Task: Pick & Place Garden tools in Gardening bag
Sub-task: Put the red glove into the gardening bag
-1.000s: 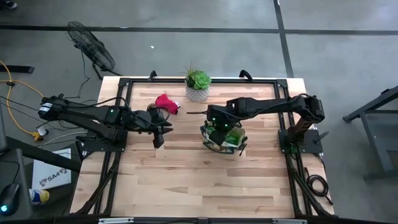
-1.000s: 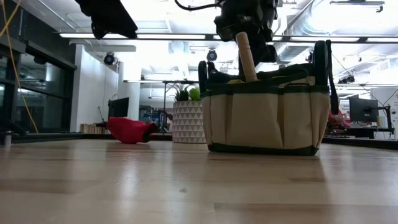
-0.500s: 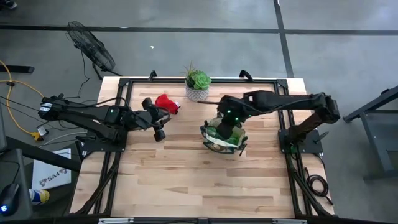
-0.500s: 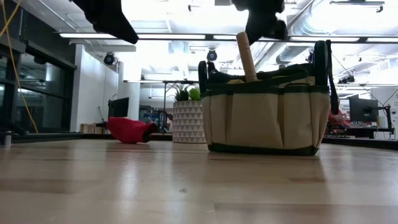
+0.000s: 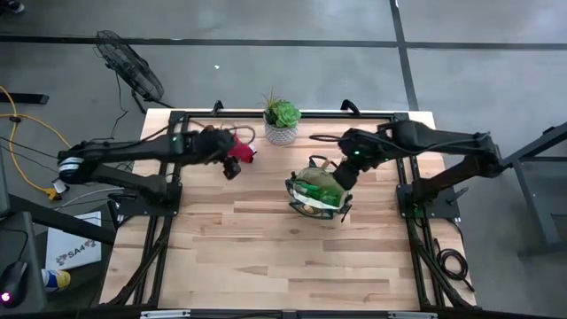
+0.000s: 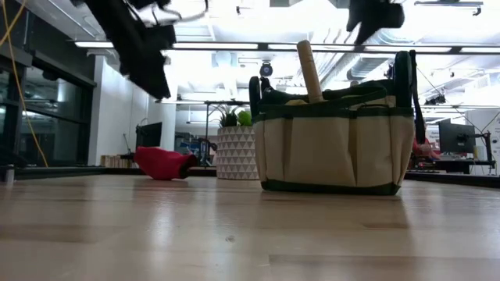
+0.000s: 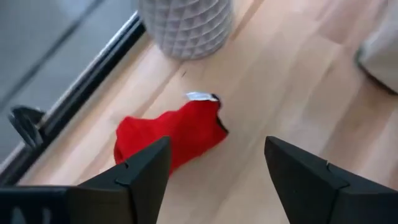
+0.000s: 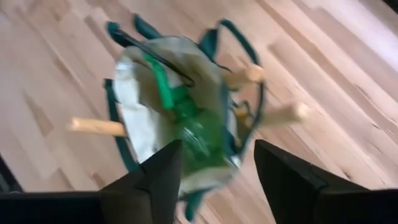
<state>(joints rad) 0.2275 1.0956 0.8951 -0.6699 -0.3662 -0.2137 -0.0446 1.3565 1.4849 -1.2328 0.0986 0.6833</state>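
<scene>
1. The gardening bag [image 5: 317, 197] is seen standing upright on the table [image 5: 266, 257], right of centre, near the right arm's side.
2. 3 wooden handles [image 8: 283, 114] are seen protruding from the bag in the right wrist view; a green item [image 8: 198, 134] is visible inside it, and its kind cannot be told.
3. 1 wooden handle [image 6: 308, 70] is seen rising above the bag's rim in the low view.
4. The right gripper [image 5: 340, 177] is positioned above the far right edge of the bag; its fingers [image 8: 149, 180] are seen apart, with nothing between them.
5. The red glove [image 5: 240, 149] is found lying on the table at the far side, left of the white plant pot [image 5: 281, 131] and apart from it.
6. The left gripper [image 5: 230, 164] is held well above the red glove; its fingers [image 7: 146, 174] are spread wide and nothing is gripped.
7. The glove is seen ahead of the left fingers in the left wrist view [image 7: 171, 134], untouched.
</scene>
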